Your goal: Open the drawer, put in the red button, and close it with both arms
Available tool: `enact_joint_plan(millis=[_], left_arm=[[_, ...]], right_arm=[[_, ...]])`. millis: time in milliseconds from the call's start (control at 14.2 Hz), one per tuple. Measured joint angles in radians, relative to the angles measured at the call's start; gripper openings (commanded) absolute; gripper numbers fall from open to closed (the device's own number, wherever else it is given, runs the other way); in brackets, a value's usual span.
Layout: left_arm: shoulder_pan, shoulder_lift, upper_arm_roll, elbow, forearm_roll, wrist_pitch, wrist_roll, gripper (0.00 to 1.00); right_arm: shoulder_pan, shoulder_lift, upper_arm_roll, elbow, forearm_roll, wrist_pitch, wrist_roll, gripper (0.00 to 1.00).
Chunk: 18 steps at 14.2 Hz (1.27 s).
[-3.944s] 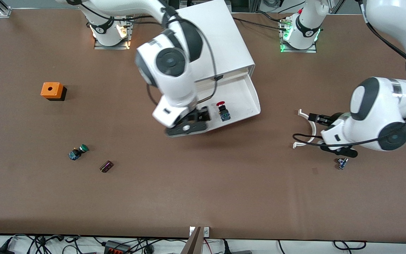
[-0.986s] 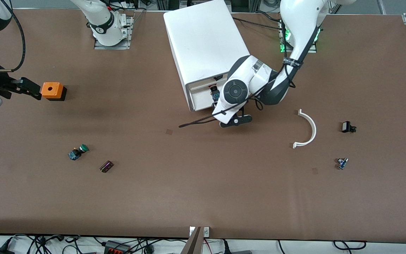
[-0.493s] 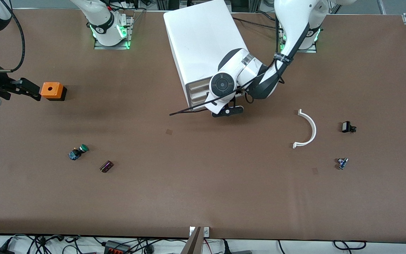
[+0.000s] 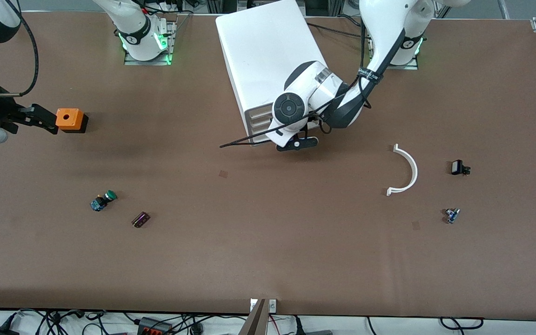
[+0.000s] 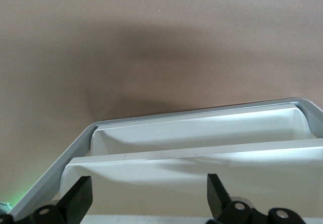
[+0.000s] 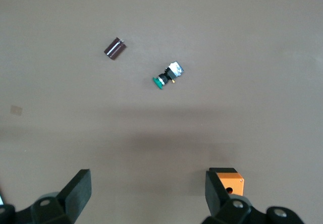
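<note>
Front view: the white cabinet [image 4: 268, 51] stands at 12 o'clock on the brown tabletop [image 4: 268, 260]. All the drawer fronts sit flush in its face. That includes the drawer [image 4: 257, 120], second from the top. The left gripper [image 4: 296, 142] is low at the cabinet's face, at the end toward the left arm. This view does not show how its jaws stand. The red button shows in no view, so I cannot tell where it lies. The right gripper [image 4: 40, 118] waits at 9 o'clock, where its outline meets that of the orange box [image 4: 69, 119]. I cannot tell whether it touches the box. A green-capped button [image 4: 103, 200] lies at 8 o'clock from the cabinet, with a small dark cylinder [image 4: 140, 219] near it. A white curved strip [image 4: 407, 170] lies at 4 o'clock from the cabinet.

Left wrist view: the left gripper [image 5: 149, 191] has its jaws wide apart, holding nothing. Two white drawer fronts span the gap between them.

Right wrist view: the right gripper [image 6: 146, 191] also has its jaws wide and holds nothing. The orange box [image 6: 229, 181] sits on the table, partly hidden behind one finger. The green-capped button [image 6: 166, 77] and the dark cylinder [image 6: 114, 48] lie well apart from the jaws.
</note>
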Motion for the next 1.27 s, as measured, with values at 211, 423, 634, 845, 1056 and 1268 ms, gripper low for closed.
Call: enact_joint_plan(millis=[211, 423, 634, 845, 1056, 1268], left_arm=[[0.003, -0.001, 0.001, 0.002, 0.000, -0.001, 0.000, 1.00], [0.054, -0.029, 0.010, 0.018, 0.001, -0.002, 0.001, 1.00], [0.154, -0.077, 0.012, 0.071, 0.040, -0.070, 0.015, 1.00], [0.230, -0.102, 0.013, 0.178, 0.130, -0.198, 0.139, 1.00], [0.321, -0.118, 0.016, 0.250, 0.141, -0.270, 0.352, 1.00], [0.426, -0.174, 0.017, 0.279, 0.141, -0.339, 0.578, 1.00]], right_arm=[[-0.001, 0.003, 0.003, 0.004, 0.000, 0.000, 0.001, 1.00], [0.035, 0.024, -0.023, 0.004, 0.000, 0.001, 0.003, 1.00], [0.049, 0.044, -0.064, 0.005, 0.014, 0.006, 0.002, 1.00], [0.042, 0.044, -0.081, 0.022, 0.016, 0.005, 0.000, 1.00], [0.031, 0.041, -0.082, 0.032, 0.016, 0.004, 0.000, 1.00], [0.015, 0.039, -0.082, 0.034, 0.016, -0.008, -0.003, 1.00]])
